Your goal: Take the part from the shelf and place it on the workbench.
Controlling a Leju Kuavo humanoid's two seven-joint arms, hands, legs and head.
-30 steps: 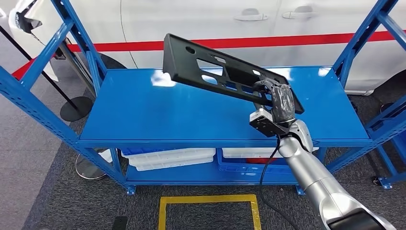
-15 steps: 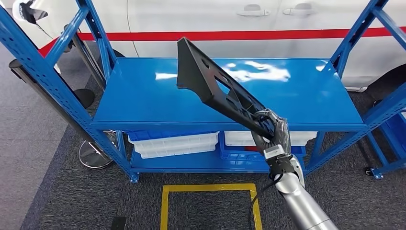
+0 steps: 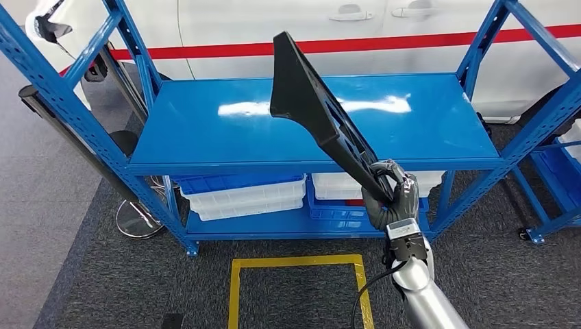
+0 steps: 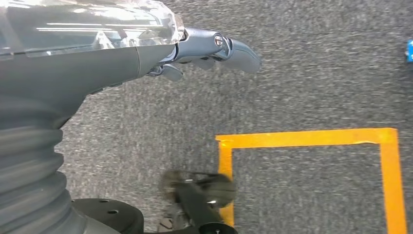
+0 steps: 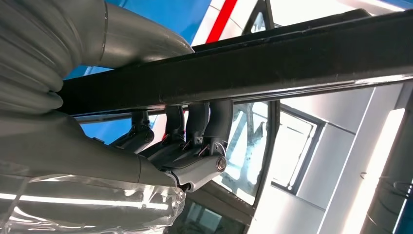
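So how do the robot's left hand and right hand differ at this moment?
The right robot hand grips the black part by its lower end, raised before the blue shelf; the left robot hand holds nothing. The right is lifted, while the left hangs over grey carpet beside the yellow floor marking.

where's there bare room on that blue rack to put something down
The top shelf is bare between the blue uprights, from front lip to the car-side edge. The black part, gripped by the right hand, hangs tilted across its middle. The lower shelf is crowded with white and blue bins.
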